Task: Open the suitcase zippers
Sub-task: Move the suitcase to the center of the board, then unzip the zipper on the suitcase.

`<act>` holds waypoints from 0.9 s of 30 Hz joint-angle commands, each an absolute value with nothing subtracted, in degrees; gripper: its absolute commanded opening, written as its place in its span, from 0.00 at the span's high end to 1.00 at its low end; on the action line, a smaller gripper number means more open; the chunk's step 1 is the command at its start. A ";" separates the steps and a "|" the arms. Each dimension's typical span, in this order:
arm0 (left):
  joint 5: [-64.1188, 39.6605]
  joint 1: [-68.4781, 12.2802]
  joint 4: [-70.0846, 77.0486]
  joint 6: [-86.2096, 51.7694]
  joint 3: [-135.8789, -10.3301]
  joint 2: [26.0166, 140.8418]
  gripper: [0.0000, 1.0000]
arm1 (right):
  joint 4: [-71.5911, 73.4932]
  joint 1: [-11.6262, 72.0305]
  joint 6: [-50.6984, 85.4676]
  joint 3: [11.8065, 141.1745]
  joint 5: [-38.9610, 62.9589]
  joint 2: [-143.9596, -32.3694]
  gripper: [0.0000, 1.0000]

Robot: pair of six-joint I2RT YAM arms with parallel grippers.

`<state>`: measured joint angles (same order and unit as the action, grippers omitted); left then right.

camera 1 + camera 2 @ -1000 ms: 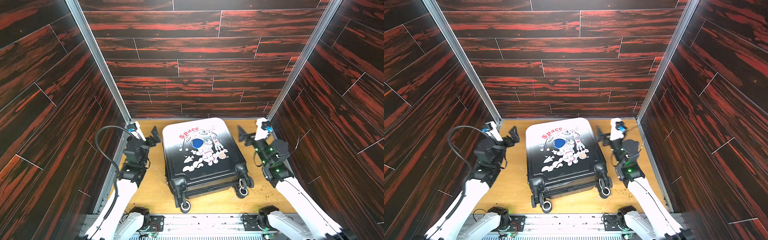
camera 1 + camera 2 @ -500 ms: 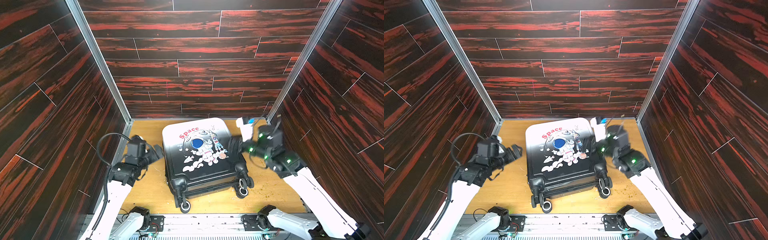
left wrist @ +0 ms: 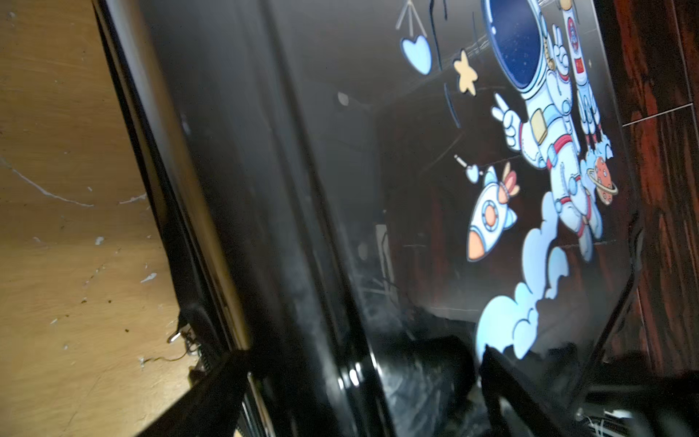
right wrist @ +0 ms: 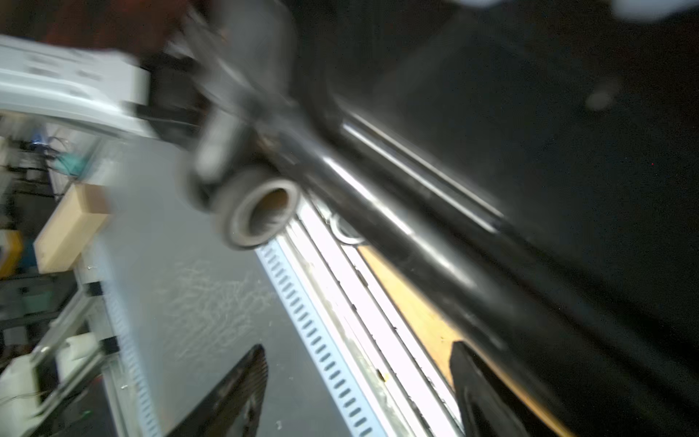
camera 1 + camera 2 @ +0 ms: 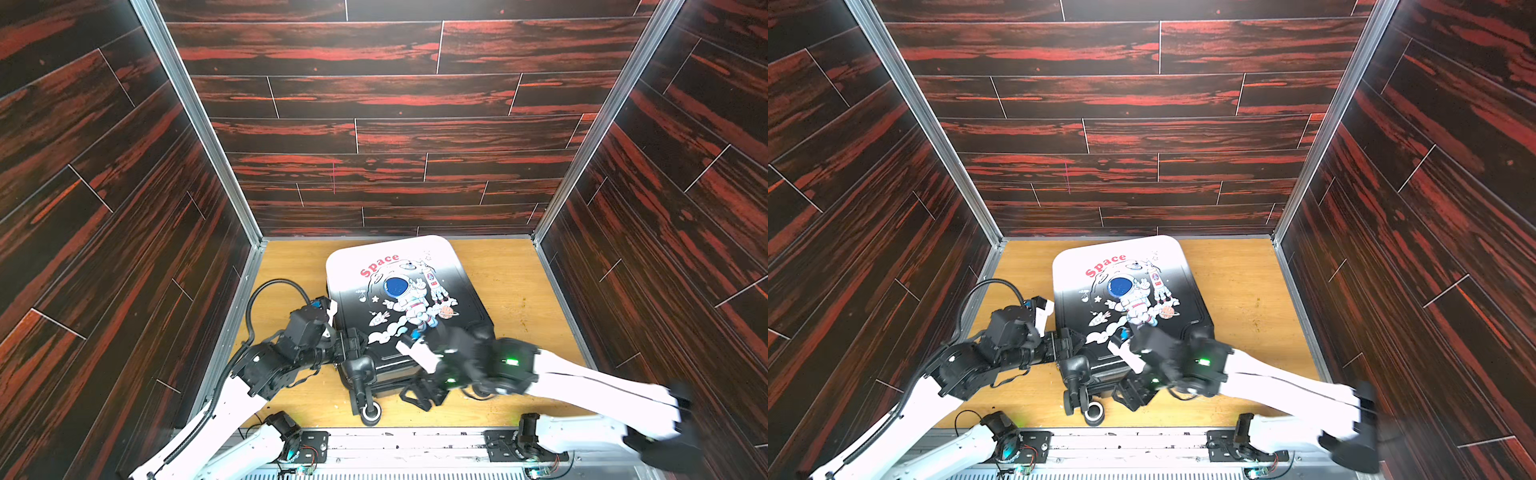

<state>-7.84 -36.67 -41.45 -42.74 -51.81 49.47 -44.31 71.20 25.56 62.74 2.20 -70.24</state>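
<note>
- The suitcase (image 5: pixel 399 299) lies flat and shut on the wooden table (image 5: pixel 511 291), astronaut print up. Its wheel end is next to both grippers, and the rest reaches away from them toward the back wall.
- The left gripper (image 5: pixel 352 344) sits at the case's left corner on the wheel end.
- In the left wrist view its 2 fingers (image 3: pixel 212 393) are spread wide, 1 beside the case's side wall and 1 over the printed top. They clamp nothing; whether they touch the shell cannot be told.
- The zippers (image 3: pixel 162 212) run as a dark track along that side wall, just ahead of the finger beside it. A small metal ring (image 3: pixel 173 336) hangs close to its tip.
- The right gripper (image 5: pixel 419 395) hangs just off the wheel end, with a wheel (image 5: pixel 370 411) near it on its left.
- The right wrist view is blurred, but the fingers (image 4: pixel 234 393) stand well apart and hold nothing. The table edge and a metal rail (image 4: pixel 321 302) show between them.
</note>
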 commanded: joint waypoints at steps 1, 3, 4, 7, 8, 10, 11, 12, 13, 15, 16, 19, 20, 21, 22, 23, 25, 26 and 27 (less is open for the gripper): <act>-13.76 -39.07 -34.48 -42.67 -52.86 57.38 0.04 | -39.58 69.45 26.05 63.30 -6.73 -70.61 0.19; -14.60 -39.80 -31.18 -42.21 -54.70 60.14 0.04 | -38.84 66.79 26.10 64.42 -10.22 -71.01 0.19; -14.69 -40.16 -29.80 -41.95 -55.56 61.45 0.04 | -38.34 65.18 25.81 64.73 -11.63 -70.87 0.19; -14.99 -41.61 -24.90 -41.18 -56.74 64.76 0.04 | -35.34 58.56 25.19 64.35 -12.00 -68.89 0.19; -14.80 -42.22 -23.77 -40.83 -57.14 65.78 0.05 | -34.23 55.88 25.23 64.08 -10.98 -68.18 0.19; -12.35 -43.84 -22.72 -39.35 -57.94 67.46 0.09 | -32.47 50.70 26.09 63.35 -9.25 -66.72 0.19; -9.83 -44.46 -23.52 -38.21 -58.35 67.84 0.11 | -31.64 48.62 26.19 62.89 -7.85 -65.74 0.20; -6.97 -44.97 -24.21 -37.19 -58.34 67.71 0.12 | -31.28 47.26 26.17 62.55 -7.62 -64.70 0.20; -4.94 -45.10 -24.16 -36.02 -57.59 67.21 0.14 | -31.05 46.66 25.96 62.16 -7.89 -63.62 0.20; 0.30 -45.59 -22.68 -32.83 -53.61 65.00 0.20 | -29.14 46.28 23.58 60.18 -7.31 -60.32 0.18; 2.42 -45.69 -21.38 -31.41 -51.26 63.73 0.23 | -28.10 46.24 23.09 58.99 -7.43 -58.60 0.18; 8.17 -46.12 -17.28 -27.48 -43.15 58.97 0.35 | -25.80 46.15 22.04 56.19 -7.31 -53.06 0.21; 10.45 -46.39 -14.55 -26.59 -40.01 56.44 0.36 | -25.17 46.22 20.81 55.69 -4.59 -51.41 0.25; 11.98 -46.79 -11.04 -25.72 -36.02 53.11 0.36 | -24.82 46.22 20.03 55.36 -1.28 -50.11 0.25; 13.31 -47.00 -7.66 -25.34 -32.40 50.12 0.36 | -24.40 46.27 20.10 54.92 0.58 -49.17 0.25; 14.63 -47.13 -4.07 -24.80 -28.90 47.05 0.36 | -24.19 46.21 20.24 54.60 1.73 -48.39 0.25; 17.23 -47.65 0.18 -23.16 -24.40 43.59 0.38 | -23.01 46.26 19.46 53.17 4.71 -47.14 0.27; 18.91 -48.10 0.98 -22.27 -23.42 43.46 0.38 | -20.37 46.24 17.74 51.32 8.09 -46.38 0.37; 19.21 -48.30 1.70 -21.53 -23.06 44.12 0.38 | -18.04 46.24 16.88 49.54 10.50 -45.43 0.39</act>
<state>12.64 -47.59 -7.29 -25.78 -23.97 44.69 -23.35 46.22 20.16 53.10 2.20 -46.57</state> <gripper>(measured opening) 0.623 0.632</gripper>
